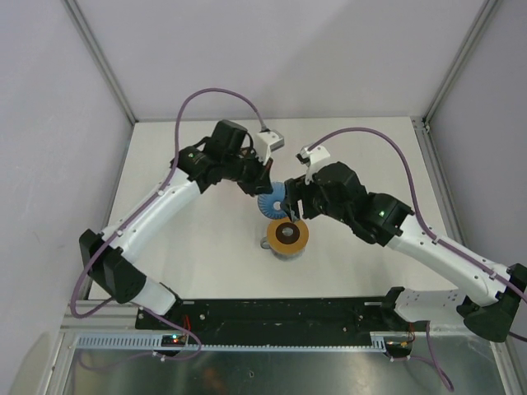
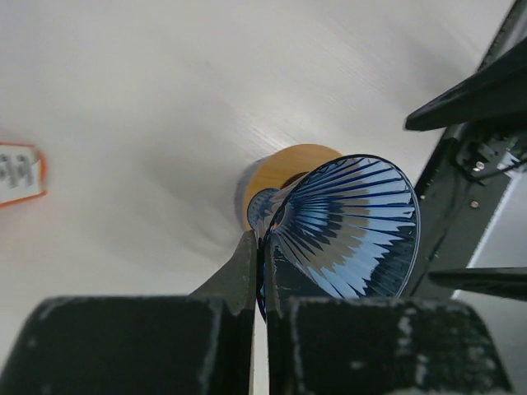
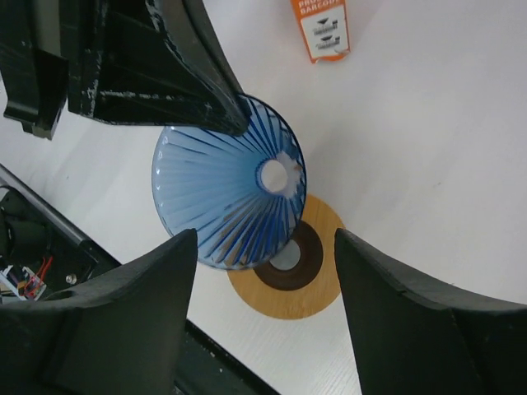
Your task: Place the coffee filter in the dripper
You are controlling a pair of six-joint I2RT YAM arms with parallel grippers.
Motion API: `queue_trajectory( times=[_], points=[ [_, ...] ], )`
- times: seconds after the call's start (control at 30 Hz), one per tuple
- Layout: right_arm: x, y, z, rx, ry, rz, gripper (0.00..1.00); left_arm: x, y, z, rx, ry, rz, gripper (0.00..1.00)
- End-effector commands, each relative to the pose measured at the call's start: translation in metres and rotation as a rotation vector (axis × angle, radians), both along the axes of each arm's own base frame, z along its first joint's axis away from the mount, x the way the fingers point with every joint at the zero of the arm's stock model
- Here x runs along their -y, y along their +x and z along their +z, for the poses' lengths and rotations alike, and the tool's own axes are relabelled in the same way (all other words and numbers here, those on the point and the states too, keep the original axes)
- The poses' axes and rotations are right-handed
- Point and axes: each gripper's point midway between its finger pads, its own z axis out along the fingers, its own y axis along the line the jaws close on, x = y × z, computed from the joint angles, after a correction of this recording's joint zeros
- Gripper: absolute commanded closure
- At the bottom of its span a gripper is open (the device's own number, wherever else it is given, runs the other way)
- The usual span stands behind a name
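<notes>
The dripper [image 2: 354,226], a blue translucent ribbed cone, hangs tilted in the air with my left gripper [image 2: 263,263] shut on its wall at the wide rim. From above, the dripper [image 1: 272,200] sits between both wrists at the table's middle. In the right wrist view the dripper [image 3: 226,193] shows its inside and its bottom hole, with the left fingers [image 3: 189,74] clamped on its rim. My right gripper [image 3: 263,240] stands open just beside and below the cone with the cone lined up between its jaws, and from above the right gripper [image 1: 291,212] is close to the cup. The coffee filter is out of view.
A grey cup with an orange-tan ring top [image 1: 286,237] stands on the table just under the dripper; the ring top [image 3: 309,276] is partly covered by the cone. A small orange box with a white label [image 3: 324,29] lies further off. A black rail [image 1: 280,313] runs along the near edge.
</notes>
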Motion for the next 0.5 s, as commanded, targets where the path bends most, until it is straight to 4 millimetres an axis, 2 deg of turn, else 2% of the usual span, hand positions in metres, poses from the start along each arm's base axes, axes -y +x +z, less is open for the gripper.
queue_trajectory(
  times=[0.0, 0.13, 0.27, 0.33, 0.47],
  points=[
    [0.001, -0.011, 0.006, -0.048, 0.015, 0.009, 0.31, 0.026, -0.021, 0.011, -0.066, -0.055, -0.084, 1.00],
    [0.009, -0.011, -0.007, -0.088, -0.030, -0.031, 0.42, 0.040, -0.033, 0.011, -0.111, -0.076, -0.137, 1.00],
    [0.017, -0.008, -0.017, -0.121, -0.063, -0.077, 0.64, 0.045, -0.042, 0.012, -0.155, -0.101, -0.165, 1.00],
    [0.022, -0.005, -0.022, -0.138, -0.084, -0.099, 0.67, 0.047, -0.047, 0.011, -0.191, -0.114, -0.168, 1.00],
    [0.030, 0.000, -0.033, -0.160, -0.134, -0.140, 0.68, 0.048, -0.052, 0.014, -0.213, -0.130, -0.178, 1.00]
  ],
)
